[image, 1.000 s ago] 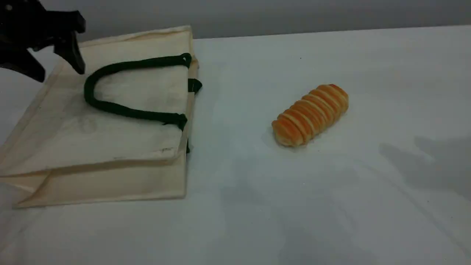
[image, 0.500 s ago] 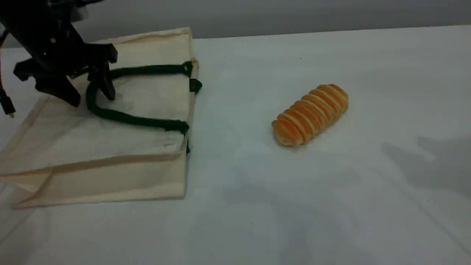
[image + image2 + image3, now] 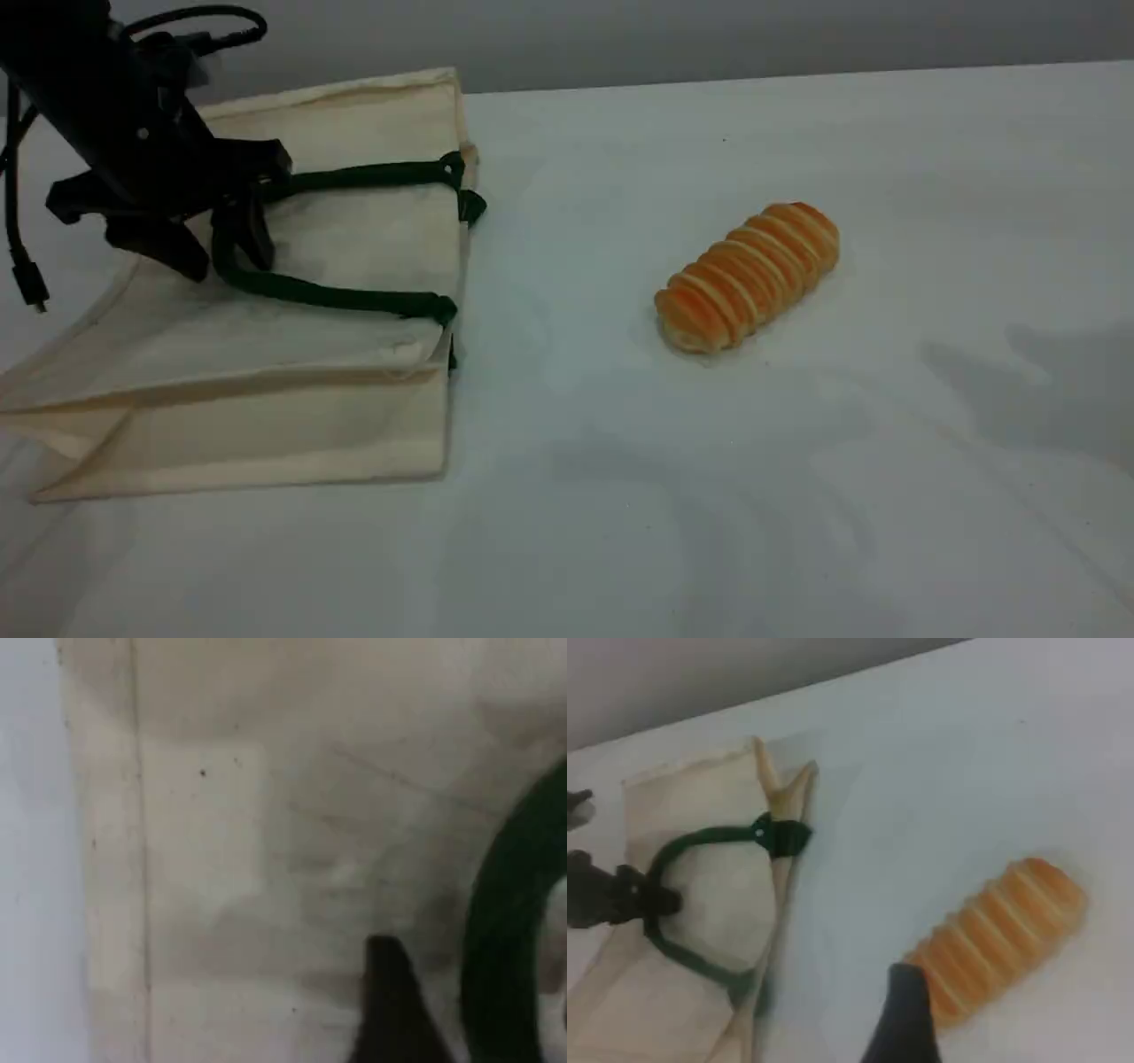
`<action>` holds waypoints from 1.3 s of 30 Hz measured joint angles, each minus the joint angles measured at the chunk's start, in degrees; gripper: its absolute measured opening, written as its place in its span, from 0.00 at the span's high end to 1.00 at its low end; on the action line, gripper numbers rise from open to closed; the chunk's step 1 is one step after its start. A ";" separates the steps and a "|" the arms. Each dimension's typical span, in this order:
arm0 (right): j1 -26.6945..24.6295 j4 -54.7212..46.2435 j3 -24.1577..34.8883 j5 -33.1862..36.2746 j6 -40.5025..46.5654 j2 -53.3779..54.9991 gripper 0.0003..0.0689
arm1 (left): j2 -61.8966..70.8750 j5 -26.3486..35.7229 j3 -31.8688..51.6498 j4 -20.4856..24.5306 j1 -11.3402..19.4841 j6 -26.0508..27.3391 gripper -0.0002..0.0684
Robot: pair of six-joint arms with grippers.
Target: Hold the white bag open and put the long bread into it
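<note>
Opening step in hand: the left gripper (image 3: 221,252) is straddling the bend of the upper green handle (image 3: 354,298) at the upper left of the scene view, one finger either side of the rope; whether the jaws are clamping it I cannot tell. The white bag (image 3: 266,425) is lying flat on the surface (image 3: 709,496), mouth facing frame centre; the long bread (image 3: 747,276) is lying right of centre, well apart from the bag. In the right wrist view the right gripper (image 3: 902,1028) is well above the table, with the bread in view below, apparently open and empty. Next, judged: pinching the rope and lifting to part the mouth.
</note>
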 joint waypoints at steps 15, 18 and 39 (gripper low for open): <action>5.68 9.88 0.00 0.83 -8.09 8.33 0.21 | -0.50 3.25 -8.78 -12.38 0.00 8.21 0.88; 8.57 13.68 0.00 0.12 -11.36 11.08 0.21 | -1.77 11.99 -13.94 -18.59 0.00 13.81 0.88; 10.90 21.77 -10.06 -2.13 -23.39 29.05 0.25 | -22.43 39.32 -21.68 -36.14 -1.84 24.08 0.88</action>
